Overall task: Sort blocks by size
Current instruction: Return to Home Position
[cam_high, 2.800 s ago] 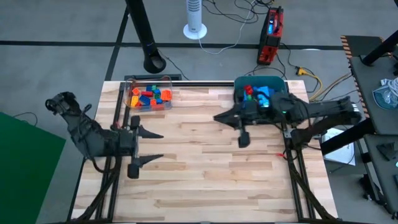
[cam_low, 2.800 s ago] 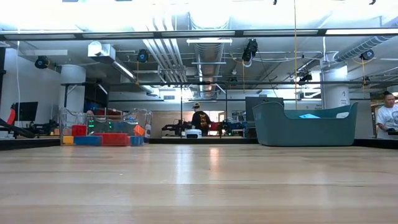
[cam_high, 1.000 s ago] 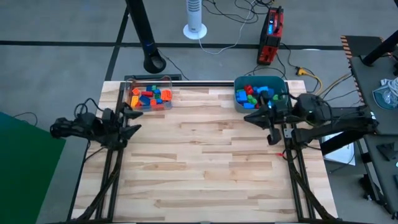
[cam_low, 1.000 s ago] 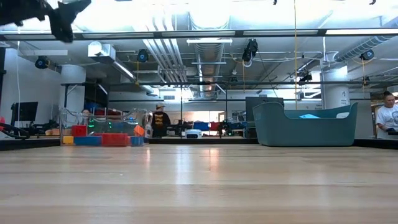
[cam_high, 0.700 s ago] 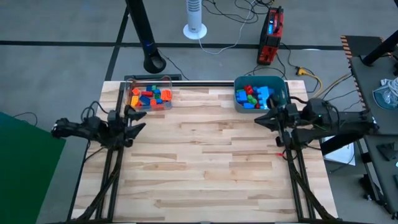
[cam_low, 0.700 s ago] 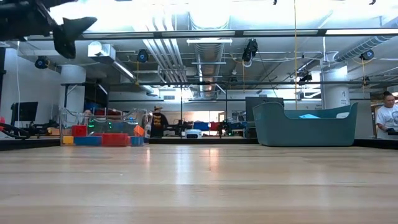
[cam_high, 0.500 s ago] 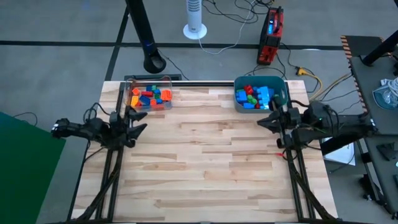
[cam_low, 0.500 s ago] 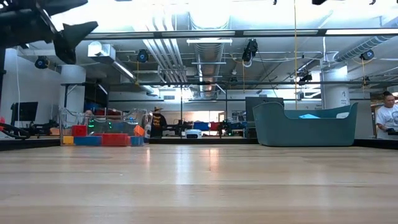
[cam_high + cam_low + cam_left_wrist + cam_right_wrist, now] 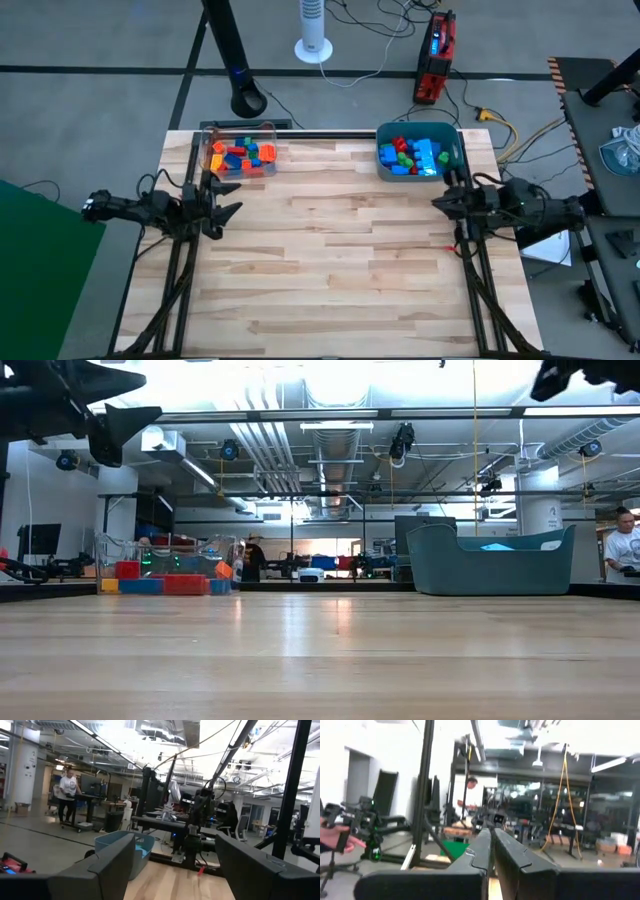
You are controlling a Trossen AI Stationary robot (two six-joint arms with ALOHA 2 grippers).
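Blocks (image 9: pixel 238 156) fill clear box (image 9: pixel 240 126) (and teal tub (image 9: pixel 420 125)).

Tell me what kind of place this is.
Probably a robotics lab or open workshop: exposed ceiling pipes, rows of workstations and trailing cables.

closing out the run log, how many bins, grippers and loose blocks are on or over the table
clear box: 1
teal tub: 1
grippers: 2 (left gripper, right gripper)
blocks loose on the table: 0
total: 4
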